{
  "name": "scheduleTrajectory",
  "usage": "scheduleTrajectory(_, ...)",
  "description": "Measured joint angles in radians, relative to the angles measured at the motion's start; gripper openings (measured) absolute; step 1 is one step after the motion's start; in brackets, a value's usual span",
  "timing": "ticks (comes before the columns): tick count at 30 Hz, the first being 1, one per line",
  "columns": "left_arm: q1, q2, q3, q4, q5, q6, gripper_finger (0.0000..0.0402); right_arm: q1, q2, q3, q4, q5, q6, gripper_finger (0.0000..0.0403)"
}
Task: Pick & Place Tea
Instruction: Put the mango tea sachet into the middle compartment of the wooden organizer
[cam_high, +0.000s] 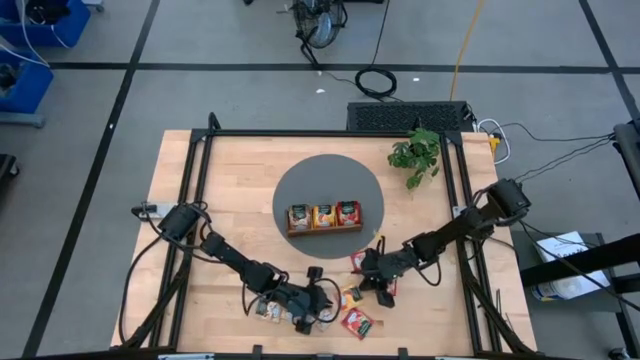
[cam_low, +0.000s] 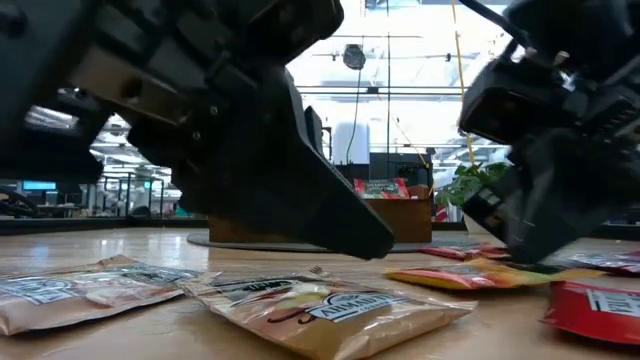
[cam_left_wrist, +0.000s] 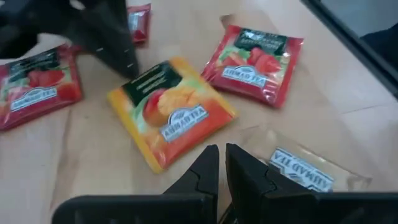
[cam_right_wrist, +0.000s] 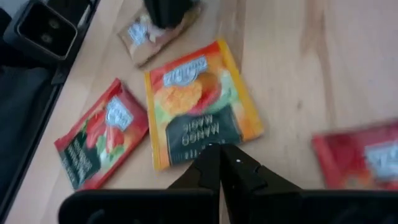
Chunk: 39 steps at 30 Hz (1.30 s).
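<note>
An orange-yellow mango tea sachet (cam_right_wrist: 199, 106) lies flat on the table between both grippers, also seen in the left wrist view (cam_left_wrist: 171, 112) and the high view (cam_high: 350, 297). My right gripper (cam_right_wrist: 219, 151) is shut, its tips down at that sachet's dark green end. My left gripper (cam_left_wrist: 222, 163) is shut and hangs just above the table near pale tan sachets (cam_low: 320, 310). Red sachets lie flat around them (cam_left_wrist: 255, 56) (cam_left_wrist: 37, 93) (cam_right_wrist: 99, 134). The wooden tray (cam_high: 323, 228) stands on a grey round mat and holds sachets in three compartments. My right gripper meets the mango sachet at its dark green end (cam_right_wrist: 202, 134) with its shut fingertips, slanting down from the table's right side. The sachet lies flat on the table. Whether the tips pinch its edge or only press on it, I cannot tell.
A small green plant (cam_high: 415, 155) stands at the far right of the table. A black frame (cam_high: 200, 200) runs along the table's sides. More sachets lie near the near edge (cam_high: 357, 322) (cam_high: 268, 308). Bare wood stretches across the left and far parts.
</note>
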Motion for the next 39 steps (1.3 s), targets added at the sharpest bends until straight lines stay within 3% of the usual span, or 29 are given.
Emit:
scheduleTrajectory(12, 0.018, -0.001, 0.0, 0.069, -0.024, 0.016, 0.0035, -0.029, 0.002, 0.017, -0.016, 0.003, -0.07, 0.0004)
scheduleTrajectory(25, 0.041, 0.048, 0.001, 0.094, 0.026, -0.007, 0.0035, 0.003, -0.002, 0.019, -0.089, 0.004, 0.013, 0.0004)
scheduleTrajectory(39, 0.064, 0.081, 0.042, 0.034, 0.007, -0.043, 0.0035, 0.025, -0.001, 0.017, -0.084, 0.0, 0.044, 0.0004)
